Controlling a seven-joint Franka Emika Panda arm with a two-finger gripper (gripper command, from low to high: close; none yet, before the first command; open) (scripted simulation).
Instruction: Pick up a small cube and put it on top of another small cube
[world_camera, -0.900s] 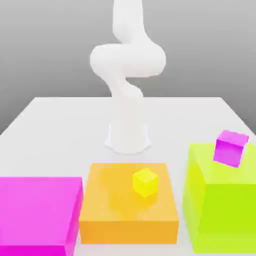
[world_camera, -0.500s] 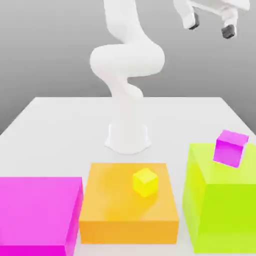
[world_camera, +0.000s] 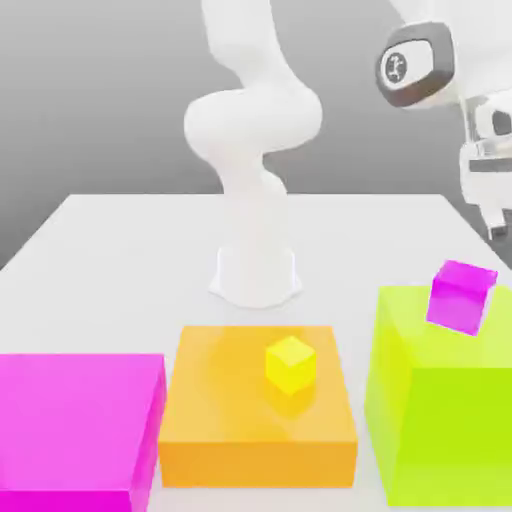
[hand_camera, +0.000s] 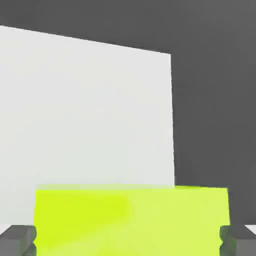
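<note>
Approaching the small cube (world_camera: 460, 296) on the lime block (world_camera: 440, 420), jaws wide and empty; next, probably, descend over it.

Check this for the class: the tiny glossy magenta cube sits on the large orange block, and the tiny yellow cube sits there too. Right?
Not quite. In the exterior view the tiny glossy magenta cube sits on the large lime-green block; the tiny yellow cube does sit on the large orange block.
</note>
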